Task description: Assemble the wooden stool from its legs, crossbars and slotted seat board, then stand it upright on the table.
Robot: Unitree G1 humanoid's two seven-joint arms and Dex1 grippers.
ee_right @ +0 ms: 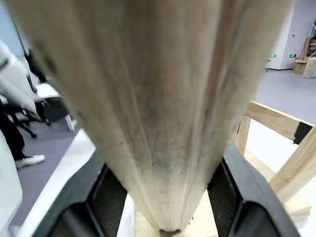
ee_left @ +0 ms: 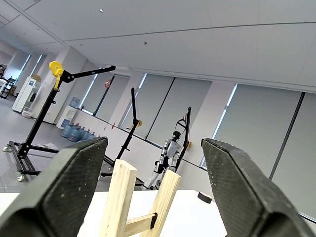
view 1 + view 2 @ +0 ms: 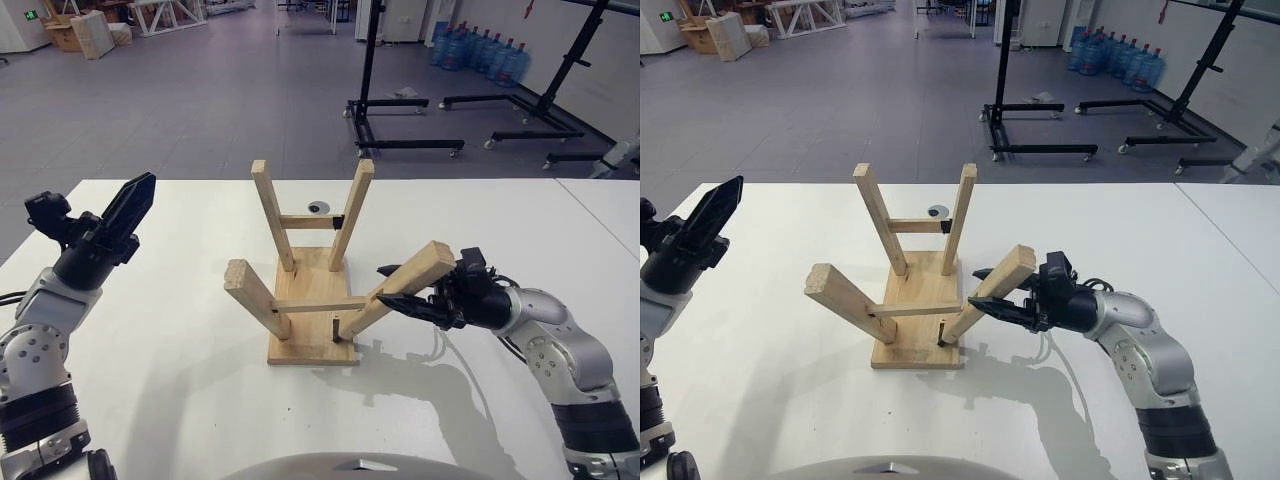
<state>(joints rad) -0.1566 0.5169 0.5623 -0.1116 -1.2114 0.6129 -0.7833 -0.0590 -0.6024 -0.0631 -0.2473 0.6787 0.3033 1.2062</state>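
1. My right claw [image 3: 384, 285] is closed on one leg [image 3: 410, 284], with one finger on each side of it.
2. This leg leans outward from the near right corner of the seat board [image 3: 308, 342].
3. The seat board lies flat on the table [image 3: 180, 380], and its other legs point up.
4. My left claw [image 3: 138, 200] is wide open and holds nothing, raised well to the left of the seat board.

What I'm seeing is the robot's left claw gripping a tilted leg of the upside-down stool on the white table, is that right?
Not the left. The right claw grips the tilted leg of the upside-down stool on the white table, as the left eye view shows. The left claw is raised, open and empty.
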